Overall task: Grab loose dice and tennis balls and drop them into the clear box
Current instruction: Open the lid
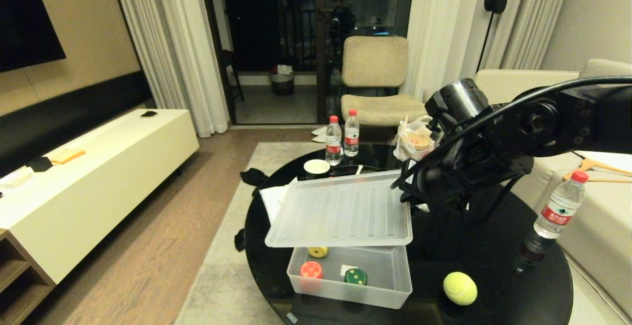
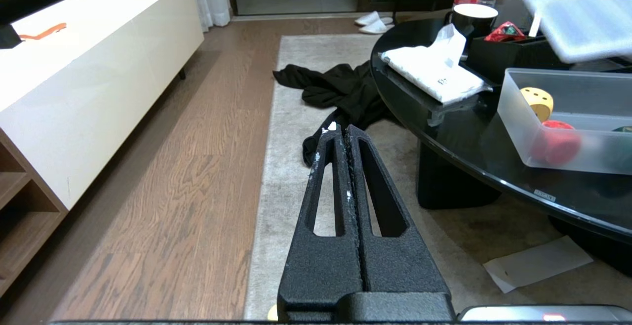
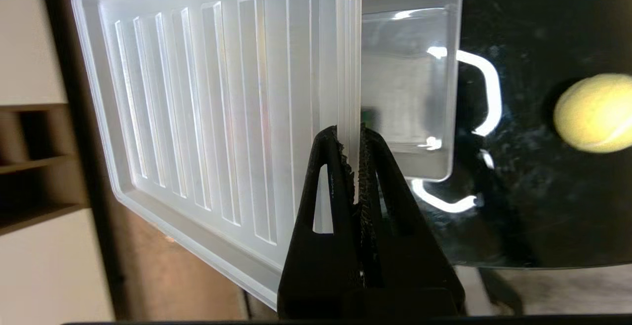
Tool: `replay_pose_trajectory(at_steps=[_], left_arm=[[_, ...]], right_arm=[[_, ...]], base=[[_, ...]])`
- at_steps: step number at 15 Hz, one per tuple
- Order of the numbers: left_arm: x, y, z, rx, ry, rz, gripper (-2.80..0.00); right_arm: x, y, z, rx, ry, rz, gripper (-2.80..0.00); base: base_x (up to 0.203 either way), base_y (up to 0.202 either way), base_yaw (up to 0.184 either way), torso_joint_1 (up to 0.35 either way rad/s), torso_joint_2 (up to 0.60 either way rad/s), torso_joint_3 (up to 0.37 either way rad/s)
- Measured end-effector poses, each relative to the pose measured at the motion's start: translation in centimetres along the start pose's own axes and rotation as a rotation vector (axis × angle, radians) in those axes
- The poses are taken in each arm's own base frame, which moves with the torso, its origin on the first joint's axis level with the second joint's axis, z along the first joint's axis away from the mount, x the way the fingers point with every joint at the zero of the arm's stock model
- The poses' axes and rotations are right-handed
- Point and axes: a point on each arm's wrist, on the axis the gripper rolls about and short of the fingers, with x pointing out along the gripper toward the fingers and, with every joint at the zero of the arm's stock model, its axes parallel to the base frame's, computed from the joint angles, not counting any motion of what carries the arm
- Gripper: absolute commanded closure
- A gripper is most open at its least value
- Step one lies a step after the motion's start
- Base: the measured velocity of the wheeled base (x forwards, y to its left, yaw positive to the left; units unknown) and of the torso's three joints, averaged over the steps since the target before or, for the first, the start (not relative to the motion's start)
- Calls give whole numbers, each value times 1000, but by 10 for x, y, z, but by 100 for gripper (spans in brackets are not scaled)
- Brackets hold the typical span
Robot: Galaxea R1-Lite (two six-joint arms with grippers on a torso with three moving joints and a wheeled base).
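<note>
My right gripper (image 3: 354, 140) is pinched tight on the rim of the ribbed lid (image 1: 340, 211), holding it above the far half of the clear box (image 1: 395, 293). The lid looks thin, light and a bit flexible; an edge grip like this could let it sag or swing. The plastic looks slick.

The tennis ball (image 1: 460, 288) sits on the black table (image 1: 493, 261) at 3 o'clock from the box, just beside it. It is fuzzy and should grip easily; I'd take it across the middle.

The box already holds red, green and yellow pieces.

My left gripper (image 2: 344, 132) is closed on nothing, hanging over the rug.
</note>
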Motion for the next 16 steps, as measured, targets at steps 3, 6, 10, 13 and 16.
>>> replay_pose_trajectory(at_steps=[3, 6, 10, 13, 16], left_arm=[[0, 0, 0, 0, 0, 1, 0], [0, 0, 0, 0, 0, 1, 0], [0, 0, 0, 1, 1, 0, 0], [0, 0, 0, 0, 1, 0, 0], [0, 0, 0, 0, 0, 1, 0]], right_arm=[[-27, -17, 8, 48, -67, 1, 0], [-51, -47, 19, 122, -139, -30, 0], [-79, -96, 23, 194, -182, -47, 0], [-98, -133, 20, 247, -214, -84, 0], [-112, -170, 13, 291, -238, -127, 0]], base=[[0, 0, 0, 0, 0, 0], [0, 0, 0, 0, 0, 0], [0, 0, 0, 0, 0, 0], [0, 0, 0, 0, 0, 0], [0, 0, 0, 0, 0, 0]])
